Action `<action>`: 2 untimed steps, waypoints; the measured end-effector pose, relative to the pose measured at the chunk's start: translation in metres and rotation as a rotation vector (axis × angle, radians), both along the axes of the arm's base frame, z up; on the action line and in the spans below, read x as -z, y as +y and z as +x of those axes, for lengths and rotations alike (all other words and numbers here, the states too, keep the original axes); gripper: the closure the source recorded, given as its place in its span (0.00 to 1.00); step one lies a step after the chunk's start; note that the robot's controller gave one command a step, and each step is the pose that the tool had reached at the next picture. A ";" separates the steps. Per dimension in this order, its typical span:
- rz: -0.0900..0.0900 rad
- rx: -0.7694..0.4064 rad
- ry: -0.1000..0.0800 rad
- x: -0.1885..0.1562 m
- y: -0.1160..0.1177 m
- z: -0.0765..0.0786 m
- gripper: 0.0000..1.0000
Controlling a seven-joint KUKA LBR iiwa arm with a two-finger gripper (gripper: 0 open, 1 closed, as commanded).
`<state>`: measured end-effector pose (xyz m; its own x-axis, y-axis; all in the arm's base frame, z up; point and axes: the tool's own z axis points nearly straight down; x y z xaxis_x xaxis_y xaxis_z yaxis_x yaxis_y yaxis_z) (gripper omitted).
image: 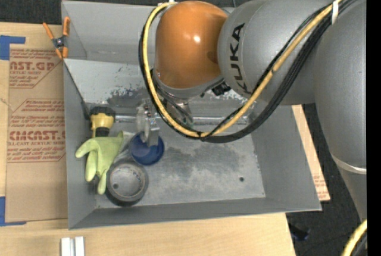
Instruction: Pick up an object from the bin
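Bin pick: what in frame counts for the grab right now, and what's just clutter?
In play:
- pincer, over the left part of the bin
- blue round thing, right under the pincer

Lying about:
- yellow-green glove, left of the blue round thing
- grey tape roll, in the front left corner
- small yellow thing, behind the glove

Your arm (309,70): rounded silver-grey casing (280,28) lettered KUKA in black, glossy orange dome cover (186,40), black and yellow cables (146,64) looped alongside.
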<state>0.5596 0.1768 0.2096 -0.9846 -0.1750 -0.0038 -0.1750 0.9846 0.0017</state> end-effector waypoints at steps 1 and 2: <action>0.002 -0.058 -0.005 0.004 0.007 -0.002 1.00; 0.003 0.065 -0.002 -0.007 0.012 -0.006 1.00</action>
